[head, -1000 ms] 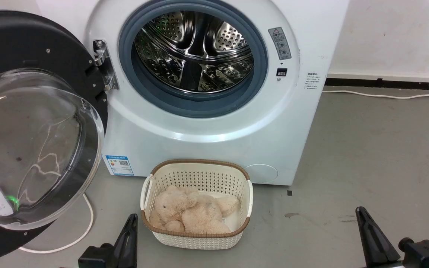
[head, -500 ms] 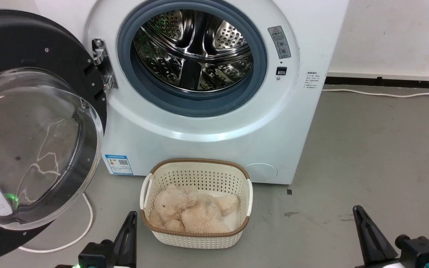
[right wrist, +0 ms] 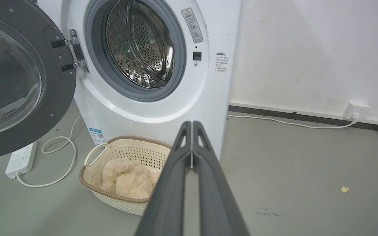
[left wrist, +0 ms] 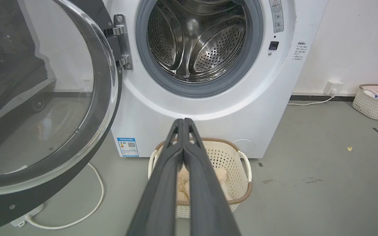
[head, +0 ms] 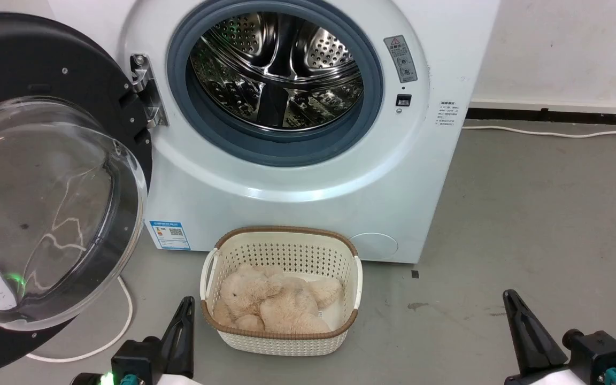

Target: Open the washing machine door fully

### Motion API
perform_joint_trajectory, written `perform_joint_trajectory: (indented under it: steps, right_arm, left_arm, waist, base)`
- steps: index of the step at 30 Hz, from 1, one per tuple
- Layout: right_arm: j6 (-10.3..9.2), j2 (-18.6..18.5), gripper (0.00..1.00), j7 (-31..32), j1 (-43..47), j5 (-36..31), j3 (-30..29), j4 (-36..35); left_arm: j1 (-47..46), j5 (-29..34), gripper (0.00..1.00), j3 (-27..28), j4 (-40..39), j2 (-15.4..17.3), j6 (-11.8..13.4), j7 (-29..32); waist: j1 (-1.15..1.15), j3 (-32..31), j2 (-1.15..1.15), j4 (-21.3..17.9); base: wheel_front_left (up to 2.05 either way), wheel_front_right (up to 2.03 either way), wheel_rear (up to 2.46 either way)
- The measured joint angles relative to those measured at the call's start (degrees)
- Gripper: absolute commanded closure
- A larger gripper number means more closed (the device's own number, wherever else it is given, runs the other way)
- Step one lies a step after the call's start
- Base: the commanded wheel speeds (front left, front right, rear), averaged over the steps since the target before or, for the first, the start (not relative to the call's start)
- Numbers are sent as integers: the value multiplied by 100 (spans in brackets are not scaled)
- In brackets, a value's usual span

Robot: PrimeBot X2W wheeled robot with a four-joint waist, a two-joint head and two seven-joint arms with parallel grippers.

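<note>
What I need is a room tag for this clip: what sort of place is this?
Probably a laundry or utility room: a white front-loading washing machine with its door open, a basket holding a plush toy, bare grey floor.

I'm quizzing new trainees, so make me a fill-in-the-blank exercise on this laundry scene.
The washing machine door stands ____, baring the steel drum.
The plush toy lies in the ____.
The left gripper, holding nothing, is ____.
Missing words: open; basket; shut.
</note>
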Motion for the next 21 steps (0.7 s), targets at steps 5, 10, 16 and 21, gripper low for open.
perform_joint_trajectory:
  steps: [5,10,16,21]
  right_arm:
    - [0,0,100,47,-13,-5,9,1]
    - [0,0,100,85,-75,-16,16,3]
    - [-1,0,100,144,-106,-48,26,4]
    - [0,0,100,192,-139,-66,35,8]
  left_arm:
    - [-12,49,100,64,-9,-51,-10,54]
    - [-31,104,100,122,-19,-90,-51,109]
    - [-41,196,100,178,-33,-122,-88,174]
    - [-79,261,100,244,-40,-153,-107,210]
  waist:
    - [0,9,0,-4]
    - [0,18,0,-8]
    - [0,28,0,-12]
    - [0,37,0,-16]
  base:
    - [0,0,0]
    - [0,0,0]
    - [0,0,0]
    - [0,0,0]
